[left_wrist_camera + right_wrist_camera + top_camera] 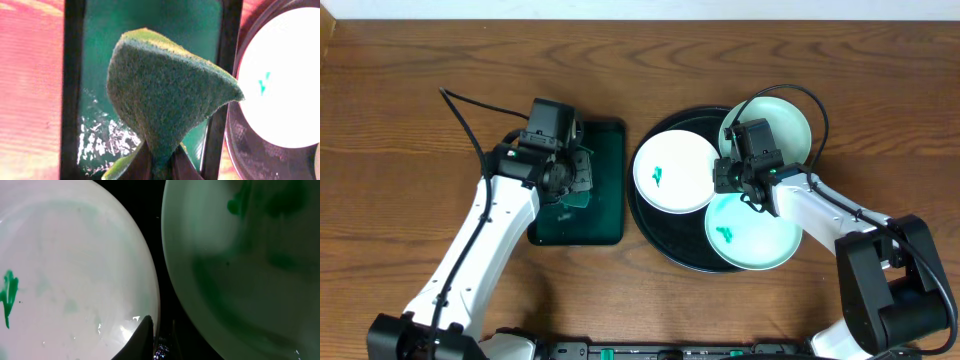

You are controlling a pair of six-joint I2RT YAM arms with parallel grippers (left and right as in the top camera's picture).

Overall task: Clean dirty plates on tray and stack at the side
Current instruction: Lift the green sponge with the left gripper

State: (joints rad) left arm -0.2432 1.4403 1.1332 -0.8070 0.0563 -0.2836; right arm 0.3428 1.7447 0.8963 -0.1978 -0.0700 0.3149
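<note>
Left pincer — tight on sponge

L gripper & R gripper dark; arms white w/ blk joints, blk cables.

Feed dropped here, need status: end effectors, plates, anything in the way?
Left end effector shut on sponge over green tray. Right end effector low between two plates, grip unclear. Three plates at black tray, all visibly smeared. Nothing blocking seen.
</note>
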